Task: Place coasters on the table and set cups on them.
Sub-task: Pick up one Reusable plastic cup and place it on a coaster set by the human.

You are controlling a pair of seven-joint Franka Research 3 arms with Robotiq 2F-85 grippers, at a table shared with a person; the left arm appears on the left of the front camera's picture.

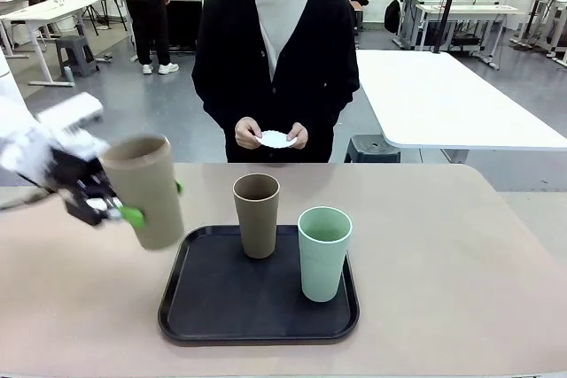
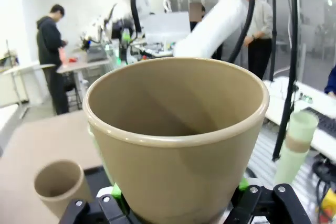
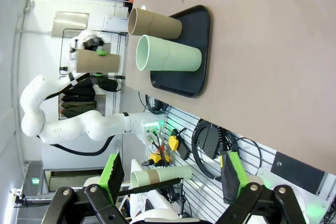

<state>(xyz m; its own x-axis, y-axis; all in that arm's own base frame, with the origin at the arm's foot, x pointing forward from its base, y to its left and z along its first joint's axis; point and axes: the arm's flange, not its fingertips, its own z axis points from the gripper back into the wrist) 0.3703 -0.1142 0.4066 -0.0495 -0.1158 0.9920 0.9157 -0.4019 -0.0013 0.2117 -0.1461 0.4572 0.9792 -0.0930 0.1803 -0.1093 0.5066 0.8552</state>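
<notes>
My left gripper (image 1: 156, 202) is shut on a tan-brown cup (image 1: 146, 188), holding it tilted in the air at the tray's left edge. In the left wrist view that cup (image 2: 178, 145) sits between the green pads of the gripper (image 2: 178, 198). A second tan-brown cup (image 1: 256, 214) and a mint green cup (image 1: 324, 252) stand upright on the black tray (image 1: 213, 307). The person at the far side holds a white lacy coaster (image 1: 275, 139) in both hands. My right gripper (image 3: 172, 174) is open and empty, off the table's edge.
The tray lies near the front middle of the beige table (image 1: 443, 254). Bare tabletop stretches to the right of the tray and behind it. A white table (image 1: 443, 95) stands beyond the far right corner.
</notes>
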